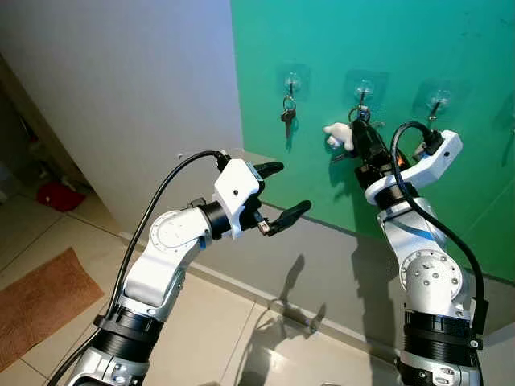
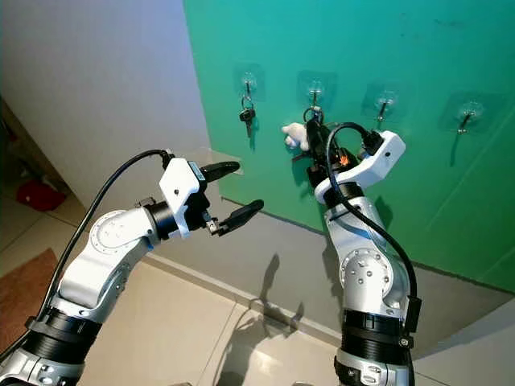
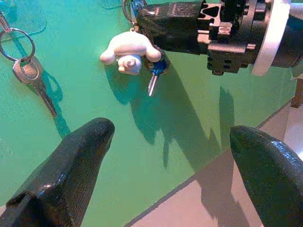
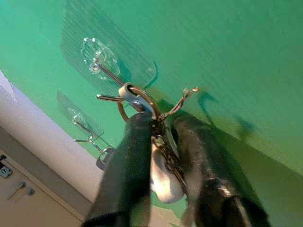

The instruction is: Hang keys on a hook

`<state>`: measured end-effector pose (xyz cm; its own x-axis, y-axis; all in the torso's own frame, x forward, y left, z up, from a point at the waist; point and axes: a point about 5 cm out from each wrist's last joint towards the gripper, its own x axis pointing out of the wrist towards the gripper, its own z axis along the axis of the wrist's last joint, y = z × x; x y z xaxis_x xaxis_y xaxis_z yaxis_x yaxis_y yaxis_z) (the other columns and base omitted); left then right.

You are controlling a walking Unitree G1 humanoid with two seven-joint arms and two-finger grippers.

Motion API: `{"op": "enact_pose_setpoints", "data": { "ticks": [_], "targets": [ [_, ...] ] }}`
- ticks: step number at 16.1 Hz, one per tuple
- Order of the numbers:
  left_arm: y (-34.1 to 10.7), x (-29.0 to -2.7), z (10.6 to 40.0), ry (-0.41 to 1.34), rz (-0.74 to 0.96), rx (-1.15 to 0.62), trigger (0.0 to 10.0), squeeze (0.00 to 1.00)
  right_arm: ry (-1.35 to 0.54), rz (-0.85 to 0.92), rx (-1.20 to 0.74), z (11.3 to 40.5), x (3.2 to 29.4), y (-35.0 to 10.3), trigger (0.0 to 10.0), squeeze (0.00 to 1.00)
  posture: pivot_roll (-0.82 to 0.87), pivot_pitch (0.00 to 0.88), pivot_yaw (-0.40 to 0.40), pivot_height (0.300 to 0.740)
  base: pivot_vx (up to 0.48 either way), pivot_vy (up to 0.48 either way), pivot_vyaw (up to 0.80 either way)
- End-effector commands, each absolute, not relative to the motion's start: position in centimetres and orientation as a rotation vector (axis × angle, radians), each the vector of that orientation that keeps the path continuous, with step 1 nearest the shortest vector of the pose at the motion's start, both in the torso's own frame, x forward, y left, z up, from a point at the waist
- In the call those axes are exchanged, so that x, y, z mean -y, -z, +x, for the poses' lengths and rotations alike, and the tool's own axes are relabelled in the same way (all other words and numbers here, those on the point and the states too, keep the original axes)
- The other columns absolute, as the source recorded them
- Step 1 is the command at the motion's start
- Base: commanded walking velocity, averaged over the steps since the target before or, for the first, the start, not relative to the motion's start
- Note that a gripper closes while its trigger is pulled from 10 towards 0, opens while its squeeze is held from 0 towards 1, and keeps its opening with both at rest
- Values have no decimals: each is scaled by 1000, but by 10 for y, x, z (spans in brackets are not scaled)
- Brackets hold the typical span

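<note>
The key bunch hangs from a metal ring, with a white plush charm and a blue-headed key below it. My right gripper is shut on the bunch, raised against the green wall at the second clear hook. In the right wrist view the ring touches that hook's wire prong; I cannot tell whether it is over the prong. My left gripper stands open in mid-air, lower and to the left, with nothing between its fingers.
Another key set hangs on the first hook. A third hook and a fourth hook are bare. Below the green panel is a grey wall band. A brown mat and a red object lie on the floor at left.
</note>
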<state>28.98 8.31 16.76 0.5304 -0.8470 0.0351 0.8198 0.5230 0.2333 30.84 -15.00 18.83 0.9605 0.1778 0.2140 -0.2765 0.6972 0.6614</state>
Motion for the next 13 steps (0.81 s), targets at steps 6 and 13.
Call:
{"op": "enact_pose_setpoints", "data": {
  "ticks": [6,13],
  "targets": [
    [-165,-95,290,876,181,160,10000,0,-168,665,39,289,159,-152,10000,0,-116,0,79,740,0,0,0],
    [-135,-123,291,554,189,69,10000,0,-116,396,42,260,162,-134,10000,0,-123,0,43,740,0,0,0]
  ]
}}
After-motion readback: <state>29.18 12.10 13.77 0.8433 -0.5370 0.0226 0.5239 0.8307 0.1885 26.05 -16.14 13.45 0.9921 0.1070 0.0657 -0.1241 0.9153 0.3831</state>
